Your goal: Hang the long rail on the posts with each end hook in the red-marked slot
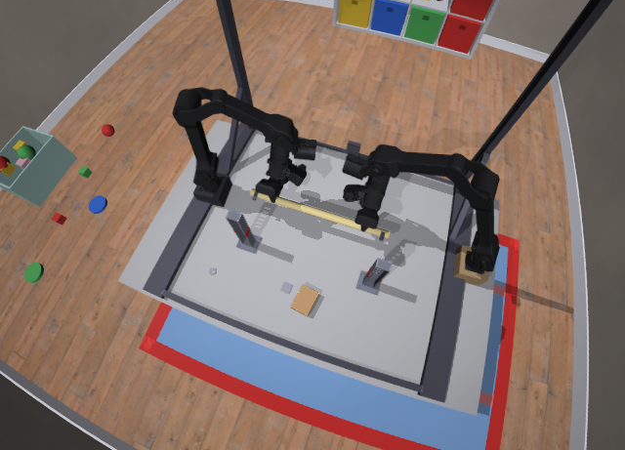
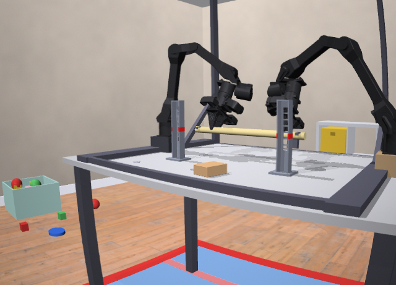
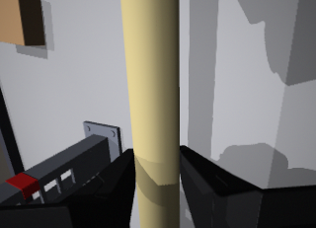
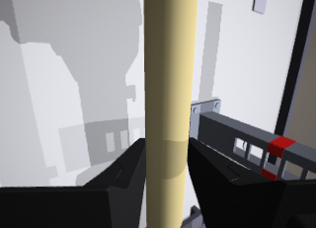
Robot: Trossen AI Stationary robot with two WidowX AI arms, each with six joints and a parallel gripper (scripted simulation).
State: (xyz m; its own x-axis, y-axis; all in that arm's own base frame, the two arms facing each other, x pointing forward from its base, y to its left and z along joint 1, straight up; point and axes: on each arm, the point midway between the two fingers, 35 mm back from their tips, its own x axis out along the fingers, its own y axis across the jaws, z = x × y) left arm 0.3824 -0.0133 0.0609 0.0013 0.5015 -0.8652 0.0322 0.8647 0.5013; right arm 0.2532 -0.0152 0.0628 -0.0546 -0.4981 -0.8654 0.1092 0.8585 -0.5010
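A pale grey surface (image 1: 353, 334) (image 2: 249, 172) (image 3: 79, 80) (image 4: 247, 65) with a dark frame (image 1: 292, 343) (image 2: 204, 187) along its edges.
Two upright grey posts (image 1: 239, 229) (image 2: 177, 128) (image 3: 76, 156) (image 4: 222, 125) stand on it, well apart, on flat base plates; a tan block (image 1: 305, 300) (image 2: 209, 169) (image 3: 10, 21) lies just beside a small, thin lilac square (image 1: 286, 287) (image 4: 260, 1), and a tiny pale round piece (image 1: 213, 268) (image 2: 137, 161) lies apart from them.
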